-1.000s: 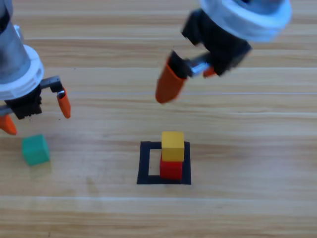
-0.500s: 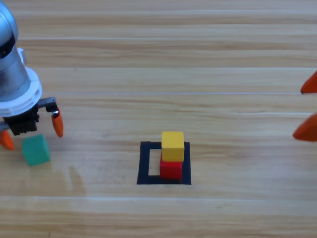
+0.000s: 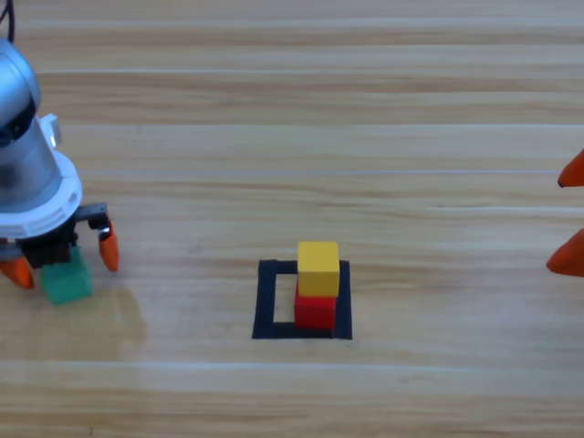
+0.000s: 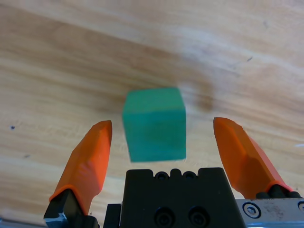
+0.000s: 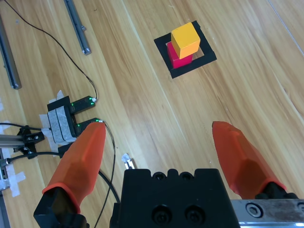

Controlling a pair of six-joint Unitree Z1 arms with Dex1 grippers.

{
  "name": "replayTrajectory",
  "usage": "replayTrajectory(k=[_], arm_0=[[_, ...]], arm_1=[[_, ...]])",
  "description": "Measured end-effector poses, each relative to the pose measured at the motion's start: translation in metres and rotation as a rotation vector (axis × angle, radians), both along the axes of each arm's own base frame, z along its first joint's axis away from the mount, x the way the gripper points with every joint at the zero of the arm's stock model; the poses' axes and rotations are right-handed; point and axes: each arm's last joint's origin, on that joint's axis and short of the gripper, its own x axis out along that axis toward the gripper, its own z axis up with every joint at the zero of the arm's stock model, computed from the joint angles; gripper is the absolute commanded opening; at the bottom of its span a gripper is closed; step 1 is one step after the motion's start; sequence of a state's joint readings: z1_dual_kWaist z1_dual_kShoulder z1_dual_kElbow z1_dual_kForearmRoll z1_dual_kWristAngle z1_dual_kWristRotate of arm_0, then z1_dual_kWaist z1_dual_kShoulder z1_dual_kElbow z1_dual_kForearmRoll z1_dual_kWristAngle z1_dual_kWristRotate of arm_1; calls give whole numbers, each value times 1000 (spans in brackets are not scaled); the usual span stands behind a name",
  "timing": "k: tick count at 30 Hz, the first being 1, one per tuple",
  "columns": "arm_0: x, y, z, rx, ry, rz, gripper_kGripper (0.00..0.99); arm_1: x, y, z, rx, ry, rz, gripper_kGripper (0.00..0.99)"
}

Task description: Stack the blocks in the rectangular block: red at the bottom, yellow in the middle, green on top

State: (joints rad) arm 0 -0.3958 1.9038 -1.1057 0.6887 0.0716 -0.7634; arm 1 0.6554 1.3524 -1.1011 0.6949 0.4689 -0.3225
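The yellow cube point(image 3: 318, 267) sits on the red cube point(image 3: 316, 310) inside the black tape square point(image 3: 265, 301); both also show far off in the right wrist view, yellow cube point(image 5: 185, 40) over red cube point(image 5: 178, 61) on the tape square point(image 5: 206, 55). The green cube point(image 3: 67, 283) lies on the wood at the left, partly under my left arm. My left gripper point(image 3: 62, 259) stands open over it, an orange jaw on each side; in the left wrist view the green cube point(image 4: 155, 124) sits between the jaws of the left gripper point(image 4: 167, 140), untouched. My right gripper point(image 3: 570, 214) waits open at the right edge.
In the right wrist view a black cable point(image 5: 57, 42), small electronic boxes point(image 5: 71, 116) with green lights and metal rails point(image 5: 76, 23) lie beyond the table's working area. Bare wood point(image 3: 319, 137) spreads between the two arms.
My left gripper has come down and toward the green cube, and now straddles it. The right arm has drawn back from the middle to the right edge. The stack has not moved.
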Motion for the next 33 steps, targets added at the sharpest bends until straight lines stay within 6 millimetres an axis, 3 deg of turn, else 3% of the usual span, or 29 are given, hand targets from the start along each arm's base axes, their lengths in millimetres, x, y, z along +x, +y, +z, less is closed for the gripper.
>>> replayTrajectory(k=[5, 9, 14, 23, 24, 25, 26, 29, 33], arm_0=[[4, -1, -16, 3, 6, -7, 884], [5, -2, -16, 2, 2, -11, 873], [6, -2, -16, 2, -2, -31, 758], [8, -3, -13, 9, 19, -94, 272], [9, -4, -12, 13, 28, -105, 181], [11, -4, -10, 16, 34, -115, 52], [16, -6, -4, 25, 33, -138, 0], [31, -13, 17, 69, 55, -164, 0], [57, -44, 53, 69, 28, -252, 0]], arm_1=[[0, 0, 0, 0, 0, 1, 986], [0, 0, -1, 0, 1, 1, 986], [0, 0, -1, 0, 1, 1, 986], [-1, 0, -1, 6, 6, 7, 986], [-1, 0, -1, 8, 8, 9, 986], [-1, 0, 0, 9, 9, 10, 986], [-1, 0, 0, 11, 10, 12, 986], [-1, 1, 0, 17, 15, 18, 986], [-1, 1, 0, 18, 16, 18, 986]])
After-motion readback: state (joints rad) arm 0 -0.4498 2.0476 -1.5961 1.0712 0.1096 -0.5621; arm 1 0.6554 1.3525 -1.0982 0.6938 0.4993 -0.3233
